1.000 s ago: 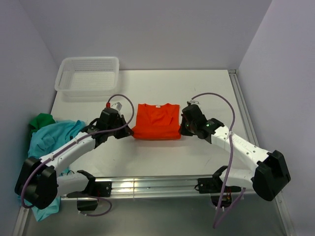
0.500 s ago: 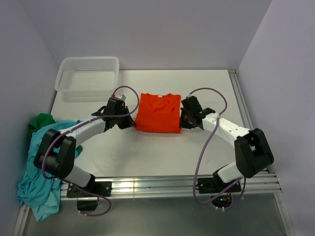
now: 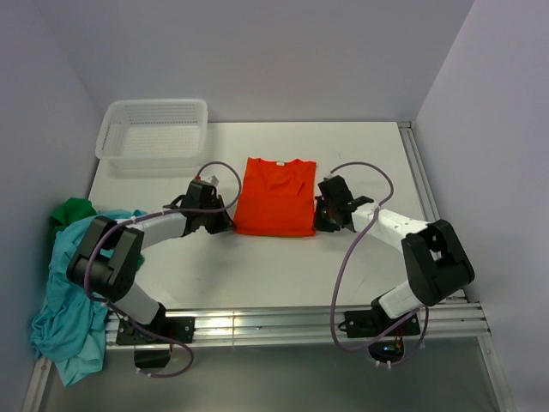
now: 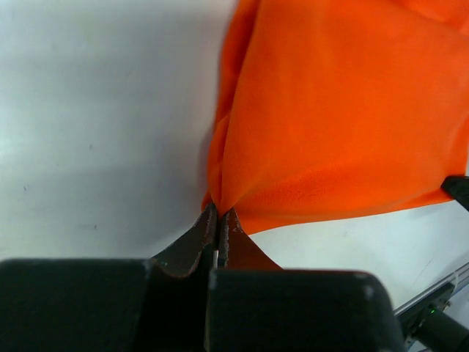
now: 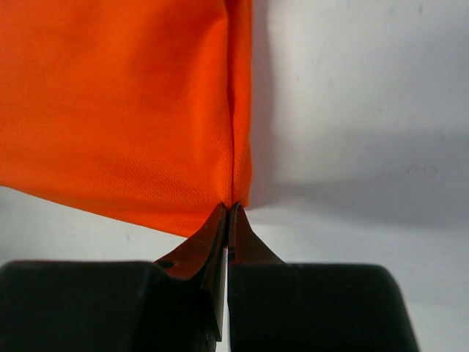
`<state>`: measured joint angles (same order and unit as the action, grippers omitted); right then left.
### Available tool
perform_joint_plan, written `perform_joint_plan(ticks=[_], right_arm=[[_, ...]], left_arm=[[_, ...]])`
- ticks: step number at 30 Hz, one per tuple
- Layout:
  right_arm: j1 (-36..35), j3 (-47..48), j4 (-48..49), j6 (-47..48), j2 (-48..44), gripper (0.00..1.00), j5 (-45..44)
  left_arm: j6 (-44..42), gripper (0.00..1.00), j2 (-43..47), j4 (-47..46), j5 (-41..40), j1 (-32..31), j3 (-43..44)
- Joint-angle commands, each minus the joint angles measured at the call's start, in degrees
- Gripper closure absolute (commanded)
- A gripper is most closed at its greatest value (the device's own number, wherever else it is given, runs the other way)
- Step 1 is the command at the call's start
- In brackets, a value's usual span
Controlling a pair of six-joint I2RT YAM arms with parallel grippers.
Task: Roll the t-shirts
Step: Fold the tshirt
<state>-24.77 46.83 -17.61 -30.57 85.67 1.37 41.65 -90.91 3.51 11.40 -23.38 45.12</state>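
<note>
- The teal shirt (image 3: pixel 64 300) lies crumpled to the near left of the orange shirt (image 3: pixel 274 199). It is well apart from it and spills past the near left corner of the table (image 3: pixel 369 154).
- The left gripper (image 4: pixel 220 218) sits at the orange shirt's near left corner. Its jaws are pressed together on the cloth, which bunches into soft folds fanning away from the tips.
- The right gripper (image 5: pixel 229 211) sits at the orange shirt's near right corner. Its jaws are likewise closed, pinching the spot where a doubled side edge meets the hem.
- The orange shirt lies flat on the table between the two grippers, in a neat, nearly rectangular shape. Its hem faces the arms and its neck opening is at the far end.
- The green shirt (image 3: pixel 73 210) is bunched to the left of the orange shirt, well apart from it. It touches the far side of the teal shirt.
- The white mesh basket (image 3: pixel 154 129) stands upright to the far left of the orange shirt, apart from it, at the table's back corner.
</note>
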Motion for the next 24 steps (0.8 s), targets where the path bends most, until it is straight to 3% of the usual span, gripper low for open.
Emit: perform_joint_plan(ticks=[1, 5, 13, 14, 15, 17, 21, 24], right_arm=[[-0.10, -3.40, 0.20, 0.69, -3.40, 1.00, -1.63], [-2.20, -6.74, 0.82, 0.07, -5.86, 0.99, -1.63], [-15.89, -10.44, -0.85, -7.04, -12.18, 0.93, -5.32], [-17.22, -10.70, -1.29, -8.01, -12.71, 0.90, -6.37], [-18.45, -10.88, -1.99, -9.67, -13.24, 0.79, -6.81], [-21.96, -10.88, -3.39, -10.74, -14.82, 0.68, -8.47], [-25.14, -10.36, -5.94, -9.88, -18.86, 0.60, -12.16], [-26.46, -9.30, -6.83, -4.62, -22.20, 0.50, -13.58]], left_arm=[[0.45, 1.00, 1.35, -5.50, 0.38, 0.61, -5.20], [0.54, 0.99, 2.14, -7.81, 0.12, 0.61, -8.21], [-1.13, 0.96, 8.38, -3.69, -3.05, 0.70, -8.04], [-1.39, 0.96, 8.47, -1.94, -3.14, 0.79, -7.69], [-1.83, 0.96, 8.91, -0.88, -3.40, 1.14, -6.99], [-2.27, 0.92, 9.26, -0.26, -3.23, 2.01, -6.54], [-4.02, 0.73, 9.79, 1.84, -3.49, 3.86, -4.79], [-5.17, 0.66, 9.09, 2.73, -1.65, 6.14, -2.60]])
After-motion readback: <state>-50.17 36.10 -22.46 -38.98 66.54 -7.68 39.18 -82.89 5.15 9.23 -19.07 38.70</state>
